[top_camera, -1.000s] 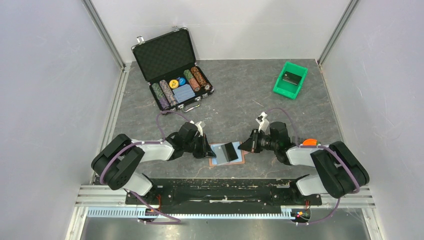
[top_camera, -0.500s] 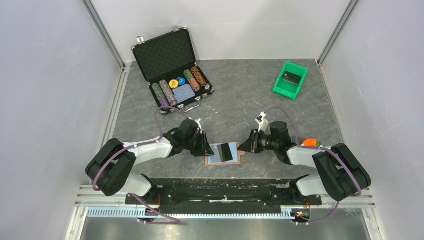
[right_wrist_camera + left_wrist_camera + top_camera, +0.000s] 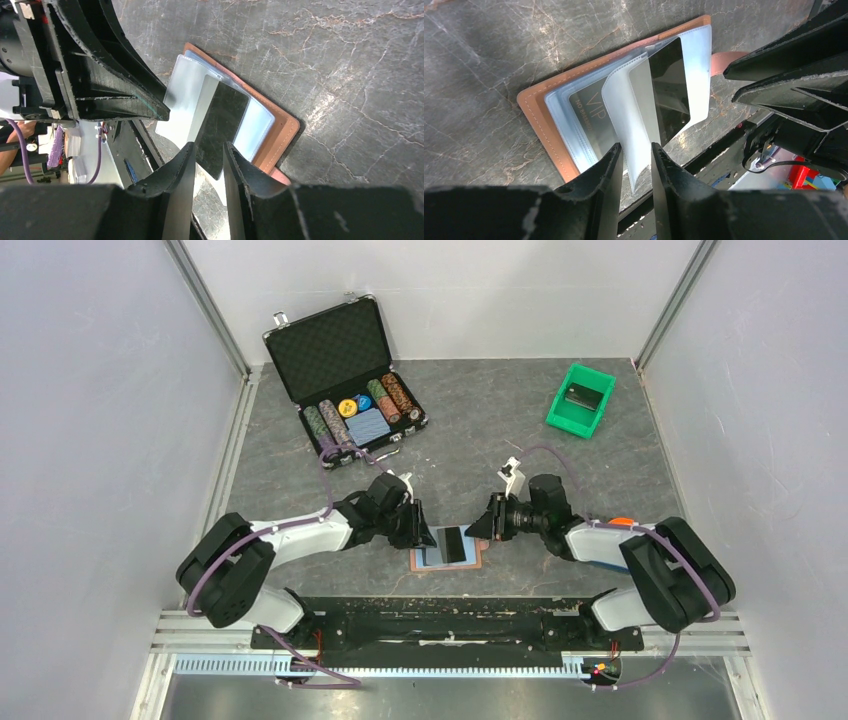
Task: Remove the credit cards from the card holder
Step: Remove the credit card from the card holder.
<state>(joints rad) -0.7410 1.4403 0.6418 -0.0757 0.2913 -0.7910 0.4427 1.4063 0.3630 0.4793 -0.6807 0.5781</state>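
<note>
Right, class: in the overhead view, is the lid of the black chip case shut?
No: the black chip case stands open, with its lid raised and rows of chips showing inside.

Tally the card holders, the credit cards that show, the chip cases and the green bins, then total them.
card holder: 1
credit cards: 2
chip case: 1
green bin: 1
Total: 5

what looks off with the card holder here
One clear sleeve stands curled up from the open holder, with a dark card sticking partly out of it, askew, while the other sleeves lie flat.
</note>
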